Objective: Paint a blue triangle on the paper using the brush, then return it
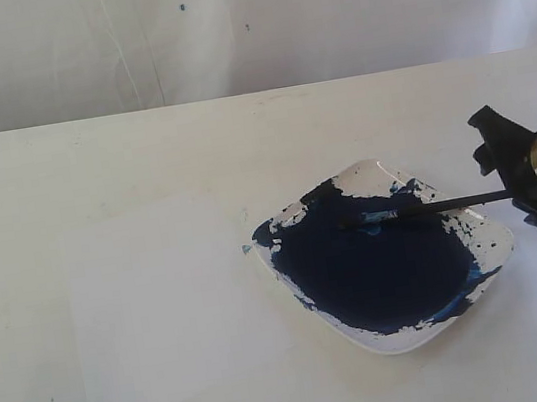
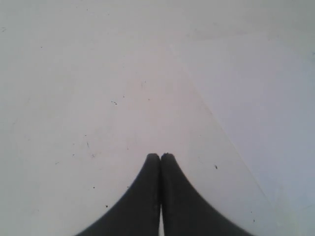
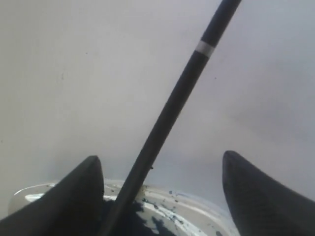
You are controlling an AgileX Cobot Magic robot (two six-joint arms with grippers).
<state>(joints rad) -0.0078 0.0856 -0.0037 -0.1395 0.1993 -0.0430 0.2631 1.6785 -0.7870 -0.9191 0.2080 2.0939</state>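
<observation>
The brush [image 1: 431,206] lies across the paint dish [image 1: 401,343], its tip in the dark blue paint and its black handle pointing right. My right gripper [image 1: 517,174] is open around the handle's end. In the right wrist view the brush [image 3: 182,93] runs between the spread fingers of the right gripper [image 3: 162,157], nearer one finger, with neither finger pressing on it. The paper [image 1: 153,309] lies just left of the dish, faint against the table. The blue triangle is not in view. My left gripper [image 2: 160,156] is shut and empty above the table, beside the paper's edge [image 2: 266,123].
The dish rim [image 3: 197,206] is spattered with blue paint. A small blue spot [image 1: 246,249] marks the table by the dish's left corner. A white cloth backdrop [image 1: 222,26] hangs behind the table's far edge.
</observation>
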